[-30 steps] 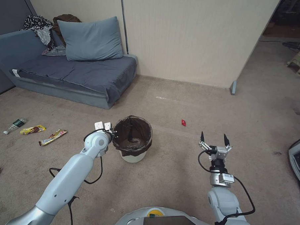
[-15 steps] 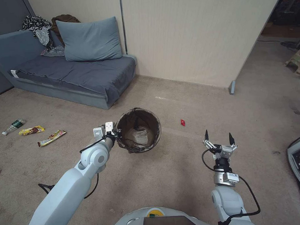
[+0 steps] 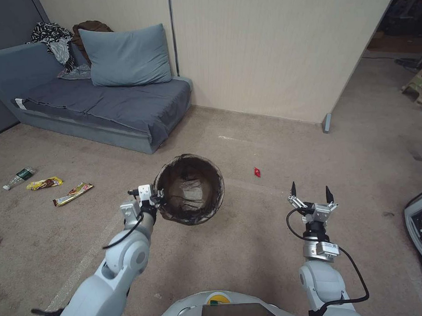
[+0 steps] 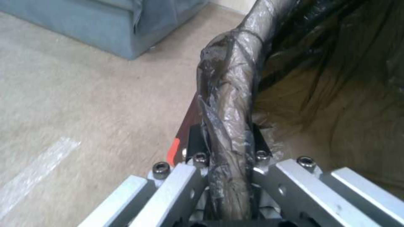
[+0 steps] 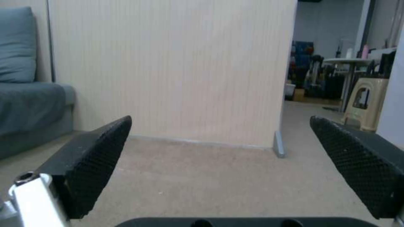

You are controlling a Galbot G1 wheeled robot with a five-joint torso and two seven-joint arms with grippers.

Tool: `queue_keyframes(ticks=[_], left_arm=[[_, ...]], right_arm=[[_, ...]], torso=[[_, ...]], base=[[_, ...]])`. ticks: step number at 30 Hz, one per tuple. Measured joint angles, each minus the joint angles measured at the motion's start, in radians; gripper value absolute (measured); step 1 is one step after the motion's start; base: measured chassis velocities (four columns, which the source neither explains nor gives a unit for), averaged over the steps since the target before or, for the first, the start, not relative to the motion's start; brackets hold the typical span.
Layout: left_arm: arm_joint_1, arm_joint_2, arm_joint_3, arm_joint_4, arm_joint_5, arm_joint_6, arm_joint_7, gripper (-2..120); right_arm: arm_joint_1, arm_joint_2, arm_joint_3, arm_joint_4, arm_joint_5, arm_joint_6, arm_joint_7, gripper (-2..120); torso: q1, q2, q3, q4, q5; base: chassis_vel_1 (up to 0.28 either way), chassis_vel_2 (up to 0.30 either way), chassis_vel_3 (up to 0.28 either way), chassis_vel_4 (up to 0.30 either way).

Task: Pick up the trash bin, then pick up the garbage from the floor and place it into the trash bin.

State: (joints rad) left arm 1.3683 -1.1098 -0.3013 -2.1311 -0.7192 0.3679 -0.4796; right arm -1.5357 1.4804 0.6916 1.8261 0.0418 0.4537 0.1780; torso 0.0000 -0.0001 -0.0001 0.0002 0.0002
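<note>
Clamping the trash bin (image 3: 189, 189) rim, the left gripper (image 3: 153, 198) holds it aloft; right gripper (image 3: 310, 193) gapes wide, empty.

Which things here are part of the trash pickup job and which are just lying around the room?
Job:
- trash bin, left gripper clamped on its rim
- small bottle
- yellow wrapper
- long snack wrapper
- small red scrap
- right gripper, open and empty

Lying about:
- sofa
- pillow
- clothes heap
- beige stool
</note>
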Motion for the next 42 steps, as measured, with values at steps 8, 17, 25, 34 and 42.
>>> queue_keyframes(ticks=[8, 17, 25, 34, 42], left_arm=[[0.100, -0.045, -0.007, -0.019, 0.096, -0.038, 0.033, 2], [0.140, -0.067, 0.000, -0.040, 0.133, -0.052, 0.040, 2], [0.205, -0.118, 0.033, -0.056, 0.229, -0.084, 0.057, 2], [0.225, -0.140, 0.055, -0.054, 0.268, -0.106, 0.064, 2], [0.219, -0.162, 0.049, -0.057, 0.269, -0.114, 0.059, 2]], right_arm=[[-0.001, 0.000, 0.003, 0.005, -0.005, -0.002, 0.001, 100], [-0.003, 0.003, 0.004, 0.010, -0.012, -0.003, 0.002, 100], [-0.014, 0.015, 0.014, 0.014, -0.042, 0.001, 0.009, 100], [-0.013, 0.018, 0.021, 0.015, -0.049, 0.009, 0.011, 100], [-0.011, 0.004, 0.027, 0.005, -0.047, 0.005, 0.011, 100]], torso=[[0.000, 0.000, 0.000, 0.0001, -0.0001], [0.000, 0.000, 0.000, -0.0001, -0.0001], [0.000, 0.000, 0.000, -0.0002, 0.0000], [0.000, 0.000, 0.000, -0.0002, -0.0001], [0.000, 0.000, 0.000, -0.0002, -0.0001]], base=[[0.000, 0.000, 0.000, 0.000], [0.000, 0.000, 0.000, 0.000], [0.000, 0.000, 0.000, 0.000], [0.000, 0.000, 0.000, 0.000], [0.000, 0.000, 0.000, 0.000]])
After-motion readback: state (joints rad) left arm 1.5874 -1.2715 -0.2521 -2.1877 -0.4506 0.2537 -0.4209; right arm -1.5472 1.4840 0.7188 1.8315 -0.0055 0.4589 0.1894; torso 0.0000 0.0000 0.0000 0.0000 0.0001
